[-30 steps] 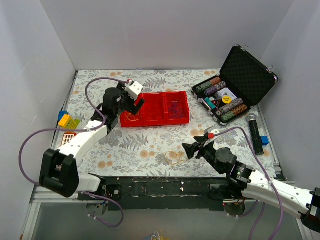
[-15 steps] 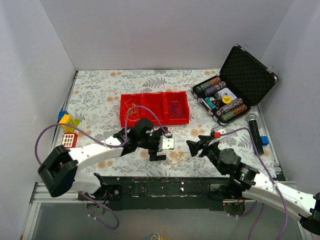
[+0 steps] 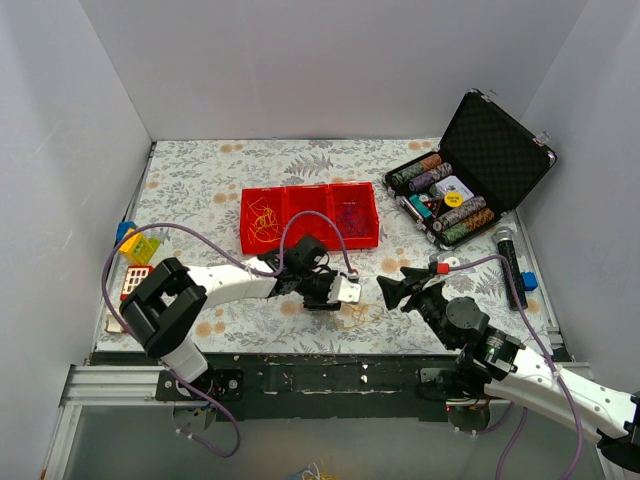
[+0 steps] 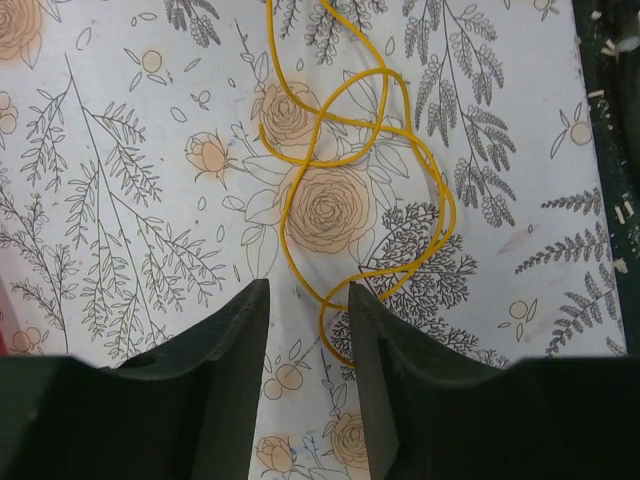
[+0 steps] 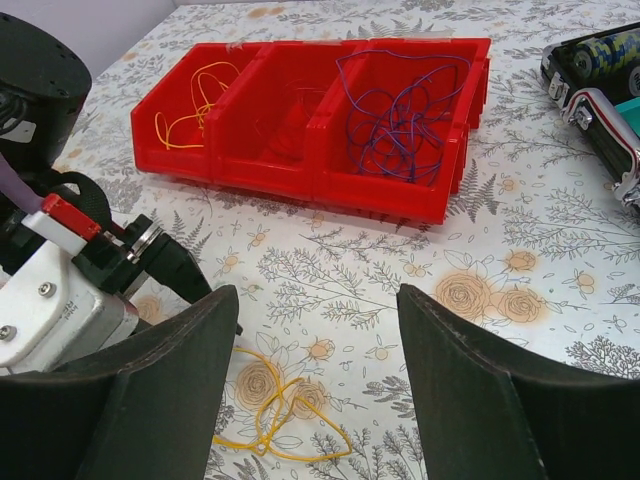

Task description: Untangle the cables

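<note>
A loose yellow cable (image 4: pixel 350 170) lies in loops on the flowered table near its front edge (image 3: pixel 352 315) (image 5: pixel 270 420). My left gripper (image 4: pixel 307 290) (image 3: pixel 338 304) is low over it, jaws narrowed but still apart. One end loop of the cable runs between the fingertips beside the right finger (image 4: pixel 385 380). Other cables lie in a red three-part tray (image 3: pixel 310 190): yellow wires (image 5: pixel 190 100) in its left compartment, purple wires (image 5: pixel 400 110) in its right one. My right gripper (image 5: pixel 315 295) (image 3: pixel 395 290) hovers wide open and empty just right of the loose cable.
An open black case of poker chips (image 3: pixel 450 200) stands at the back right, with a dark microphone (image 3: pixel 510 265) lying in front of it. Coloured toy bricks (image 3: pixel 135 245) sit at the left edge. White walls enclose the table on three sides.
The left arm swung from the red tray's left compartment down to the near middle of the table over the yellow cable, and its jaws narrowed. The right gripper edged slightly right.
</note>
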Robot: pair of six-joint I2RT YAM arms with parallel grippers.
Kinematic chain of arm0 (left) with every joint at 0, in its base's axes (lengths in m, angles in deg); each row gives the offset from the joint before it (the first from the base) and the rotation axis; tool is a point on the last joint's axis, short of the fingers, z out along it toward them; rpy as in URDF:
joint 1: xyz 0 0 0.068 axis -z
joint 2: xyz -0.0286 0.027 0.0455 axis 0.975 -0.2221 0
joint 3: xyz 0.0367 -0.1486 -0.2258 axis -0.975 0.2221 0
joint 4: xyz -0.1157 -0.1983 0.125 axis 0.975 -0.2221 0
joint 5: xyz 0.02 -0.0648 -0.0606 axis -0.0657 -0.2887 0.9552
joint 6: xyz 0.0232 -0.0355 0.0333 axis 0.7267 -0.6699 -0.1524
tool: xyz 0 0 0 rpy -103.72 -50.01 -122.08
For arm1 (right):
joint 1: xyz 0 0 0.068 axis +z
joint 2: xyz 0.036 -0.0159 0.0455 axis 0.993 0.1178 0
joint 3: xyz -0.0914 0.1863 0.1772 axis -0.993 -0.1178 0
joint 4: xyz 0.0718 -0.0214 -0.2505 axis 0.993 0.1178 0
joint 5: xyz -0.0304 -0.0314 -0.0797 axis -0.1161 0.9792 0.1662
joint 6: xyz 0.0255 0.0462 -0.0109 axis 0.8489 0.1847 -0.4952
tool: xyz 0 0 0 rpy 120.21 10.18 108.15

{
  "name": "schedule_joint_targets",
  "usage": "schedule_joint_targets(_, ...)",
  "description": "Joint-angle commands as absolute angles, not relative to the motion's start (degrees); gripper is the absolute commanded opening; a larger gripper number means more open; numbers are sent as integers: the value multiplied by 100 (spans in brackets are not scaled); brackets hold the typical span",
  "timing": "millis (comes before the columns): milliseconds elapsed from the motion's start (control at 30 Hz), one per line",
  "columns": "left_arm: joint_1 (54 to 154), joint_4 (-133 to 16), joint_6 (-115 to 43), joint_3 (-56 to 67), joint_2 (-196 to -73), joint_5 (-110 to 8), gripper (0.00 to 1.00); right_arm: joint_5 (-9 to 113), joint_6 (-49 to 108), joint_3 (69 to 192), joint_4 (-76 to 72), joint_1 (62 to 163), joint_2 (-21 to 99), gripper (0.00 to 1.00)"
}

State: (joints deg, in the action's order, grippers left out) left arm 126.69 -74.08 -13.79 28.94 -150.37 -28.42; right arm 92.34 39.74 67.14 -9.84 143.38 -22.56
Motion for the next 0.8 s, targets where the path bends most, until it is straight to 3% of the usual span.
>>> schedule_joint_targets(0,12674,-7589,-1270,2719,-15082,-2737,33,9448,3973,7031,-1040,14344,-2299,72)
schedule_joint_targets(233,12665,-7669,-1296,2702,-15126,-2755,32,9580,3903,7013,-934,14344,-2448,72)
schedule_joint_targets(300,12665,-7634,-1322,2676,-15170,-2790,24,9589,3903,7022,-934,14344,-2449,71)
schedule_joint_targets(400,12665,-7336,-1602,2649,-15144,-2921,0,9615,3877,7040,-934,14344,-2431,70)
schedule_joint_targets(767,12604,-7080,-2675,1991,-14468,-3422,0,9809,3736,7119,-864,14344,-2414,67)
